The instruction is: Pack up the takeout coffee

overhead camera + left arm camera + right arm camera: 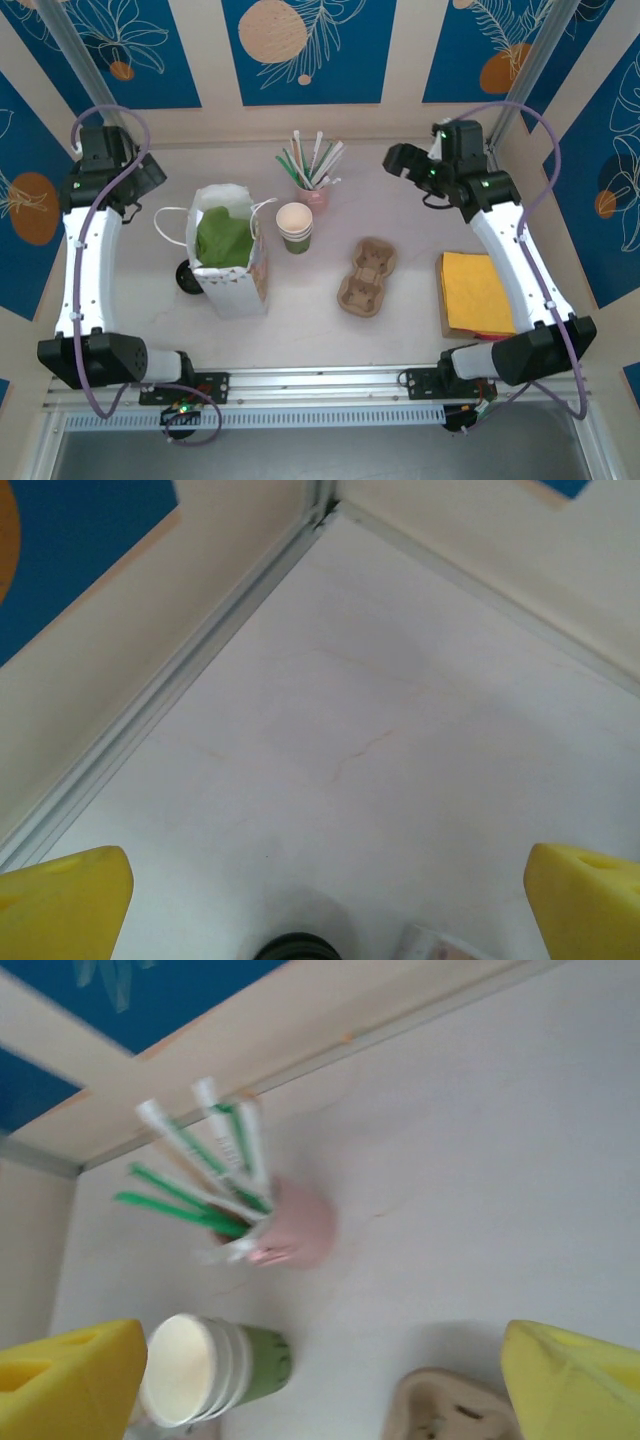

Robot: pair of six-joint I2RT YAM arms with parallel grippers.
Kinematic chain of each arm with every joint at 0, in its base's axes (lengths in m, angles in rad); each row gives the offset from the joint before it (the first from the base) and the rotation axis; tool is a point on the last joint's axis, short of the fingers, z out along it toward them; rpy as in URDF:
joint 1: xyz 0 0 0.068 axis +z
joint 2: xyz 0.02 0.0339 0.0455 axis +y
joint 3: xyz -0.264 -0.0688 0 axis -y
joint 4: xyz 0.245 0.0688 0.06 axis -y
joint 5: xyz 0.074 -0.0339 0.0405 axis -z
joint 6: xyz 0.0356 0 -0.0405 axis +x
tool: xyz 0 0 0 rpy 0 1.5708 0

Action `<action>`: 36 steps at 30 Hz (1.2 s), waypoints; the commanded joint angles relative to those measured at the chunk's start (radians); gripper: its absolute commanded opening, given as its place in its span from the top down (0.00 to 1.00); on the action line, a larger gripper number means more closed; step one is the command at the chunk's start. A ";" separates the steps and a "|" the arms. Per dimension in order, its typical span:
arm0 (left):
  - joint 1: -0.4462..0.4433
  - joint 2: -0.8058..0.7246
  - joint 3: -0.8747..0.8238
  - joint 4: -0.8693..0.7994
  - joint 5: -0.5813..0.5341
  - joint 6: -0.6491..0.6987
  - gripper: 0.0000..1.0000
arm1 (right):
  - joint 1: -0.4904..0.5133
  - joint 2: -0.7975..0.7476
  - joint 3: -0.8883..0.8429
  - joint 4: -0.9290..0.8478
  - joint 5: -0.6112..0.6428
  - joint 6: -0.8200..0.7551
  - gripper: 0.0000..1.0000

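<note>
- At the table's [410, 225] far left corner, the left gripper [325, 885] hangs with its yellow fingers [65, 905] spread wide. Nothing is held between them; the edge of a black lid and a bit of the white bag show low, before bare tabletop where two wall rails meet.
- Across at the far right, the right gripper [320, 1370] likewise shows its jaws wide apart and empty, above the table and clear of everything on it.
- Ahead of the right gripper's jaws stands the pink cup of straws [295, 1230], close to the back wall. The stack of lidless green cups [225, 1365] sits just beside it on the near side. A corner of the cardboard cup carrier [450, 1415] shows low between the fingers.
- The takeout coffee [185, 275] shows from above as a round black lid at the left wall of the white paper bag [235, 285]. It sits between the bag and the left arm, and its green body is hidden. Whether it touches the bag cannot be told.
- The bag stands upright with its mouth open and something green filling it.
- Open tabletop runs along the back edge between the left gripper and the straws. More lies right of the cups up to the right arm.
- A yellow stack of napkins [470, 290] lies at the right edge, partly under the right arm, well apart from the carrier.
</note>
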 commanded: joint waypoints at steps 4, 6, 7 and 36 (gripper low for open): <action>0.094 -0.020 -0.279 0.137 0.006 0.005 0.00 | -0.139 -0.028 -0.180 0.048 0.066 -0.068 0.02; 0.094 -0.033 -0.377 0.205 -0.018 0.017 0.00 | -0.158 -0.020 -0.239 0.082 0.105 -0.110 0.00; 0.093 -0.045 -0.437 0.253 -0.021 0.032 0.00 | -0.162 -0.015 -0.279 0.117 0.114 -0.145 0.01; -0.119 0.043 -1.116 1.514 -0.004 0.324 0.00 | -0.143 0.113 -0.877 1.073 0.130 -0.497 0.01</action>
